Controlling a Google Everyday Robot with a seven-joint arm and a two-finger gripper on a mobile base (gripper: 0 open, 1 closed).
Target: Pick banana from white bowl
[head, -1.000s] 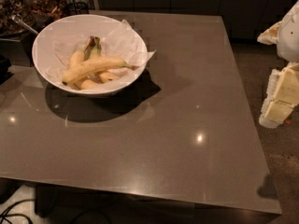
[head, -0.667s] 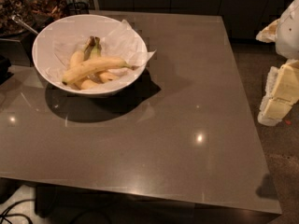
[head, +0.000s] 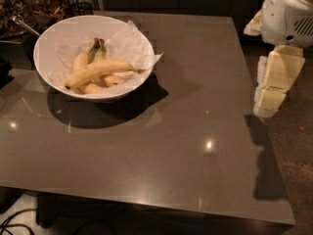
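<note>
The white bowl [head: 49, 40] stands on the table's far left, lined with crinkled white paper that sticks out past its right rim. The banana [head: 98, 70], long, curved and pale yellow, lies across the bowl on top of shorter bananas [head: 80, 60] with dark stems. My gripper [head: 267, 109] hangs at the right edge of the view, beside the table's right edge, pointing down. It is far to the right of the bowl and holds nothing.
The bowl sits on a dark glossy square table [head: 186, 146]. Dark clutter and a metal utensil [head: 24, 26] lie behind the bowl at the far left. Cables [head: 12, 222] lie on the floor at the bottom left.
My gripper has moved a little left and up, closer to the table's right edge. The bowl and bananas have not moved.
</note>
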